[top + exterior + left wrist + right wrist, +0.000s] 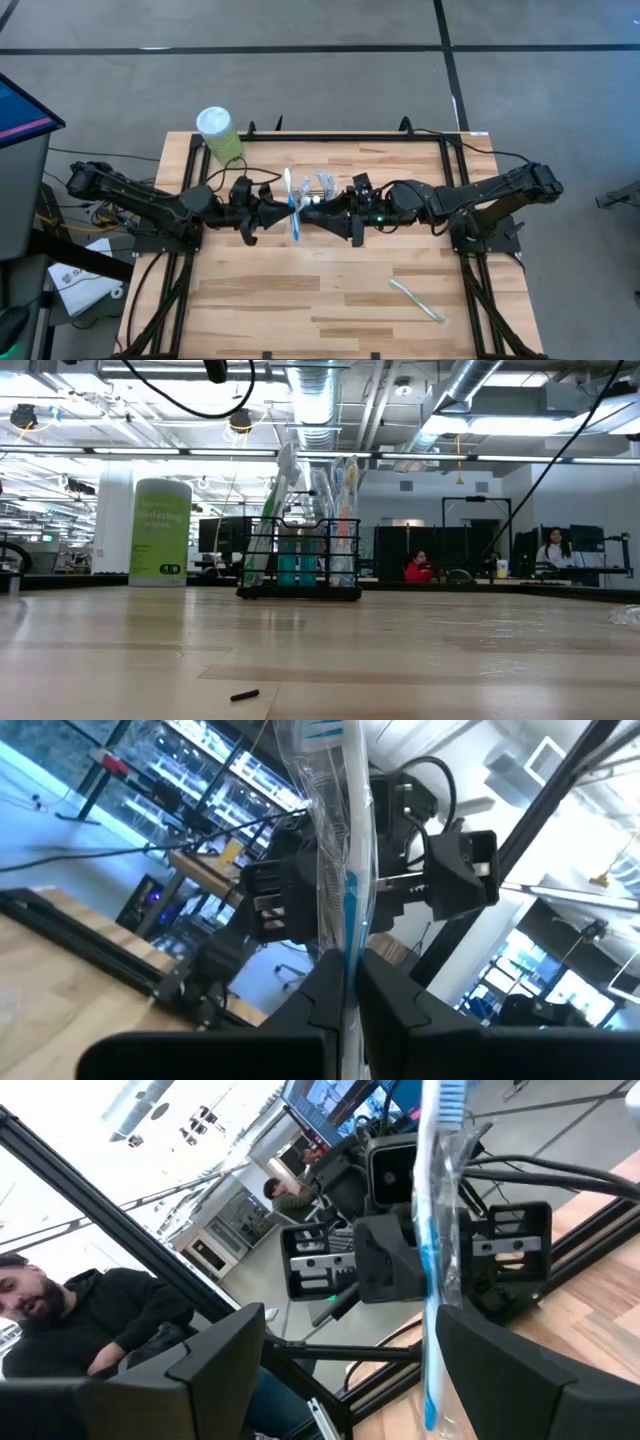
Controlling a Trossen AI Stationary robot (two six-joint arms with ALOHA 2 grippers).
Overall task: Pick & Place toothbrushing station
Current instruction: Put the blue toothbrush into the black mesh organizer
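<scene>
The table (330, 290) is pale wood in joined strips, smooth with a soft sheen in the low view. The toothbrushing station (300, 560) is thin black wire, matt. The toothbrush (345, 870) pinched by the left gripper (352, 982) is white and blue plastic inside clear, crinkly, glossy wrap. The green canister (161, 532) looks like plastic with a paper-like label. Both grippers' fingers (215, 1350) are dark, matt plastic.

The green canister (161, 531) carries print that reads 'disinfecting wipes'.
</scene>
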